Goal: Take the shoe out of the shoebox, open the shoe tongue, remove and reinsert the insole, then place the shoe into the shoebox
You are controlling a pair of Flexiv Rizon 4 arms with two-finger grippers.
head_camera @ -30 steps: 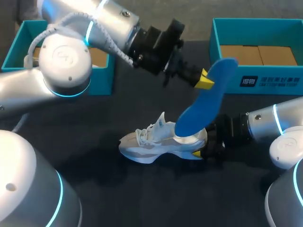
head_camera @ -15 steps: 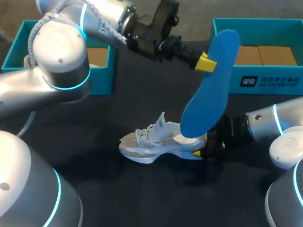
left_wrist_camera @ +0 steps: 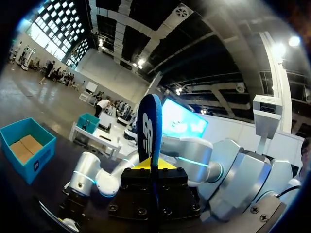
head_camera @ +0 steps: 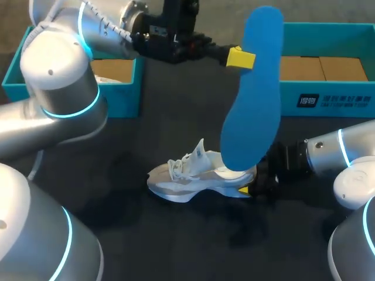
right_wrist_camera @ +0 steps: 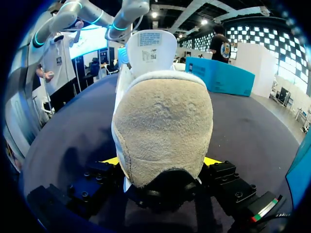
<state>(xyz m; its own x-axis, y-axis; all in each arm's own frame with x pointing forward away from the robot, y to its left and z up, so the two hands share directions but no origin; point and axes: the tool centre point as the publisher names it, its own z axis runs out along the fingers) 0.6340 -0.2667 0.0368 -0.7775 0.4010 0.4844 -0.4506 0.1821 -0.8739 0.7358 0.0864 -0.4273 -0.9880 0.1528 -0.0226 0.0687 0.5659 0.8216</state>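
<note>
Left tool [head_camera: 241, 58]: closed on the upper part of the insole [head_camera: 252, 88], raised well above the surface [head_camera: 176, 234]. In the left wrist view the left tool [left_wrist_camera: 151, 167] pinches the insole [left_wrist_camera: 149, 126] edge-on between its fingers.
Insole: blue, hanging nearly upright. From the head view its lower end lies over the shoe's heel opening, and it cannot be told whether it touches the shoe.
Shoe [head_camera: 199, 175]: white, standing on its sole near the middle of the surface, with the toe toward the robot's left and the heel toward the right arm.
Right tool [head_camera: 249, 188]: low on the surface, gripping the shoe at the heel. In the right wrist view a yellow tip shows at each side of the shoe [right_wrist_camera: 163, 126], held by the right tool [right_wrist_camera: 160, 162].
Tongue [right_wrist_camera: 148, 46]: standing up above the collar.
Shoebox [head_camera: 328, 99]: teal, at the far right of the surface, with cardboard inside, apart from the shoe.
Other teal box [head_camera: 124, 96]: at the far left, partly behind the left arm.
</note>
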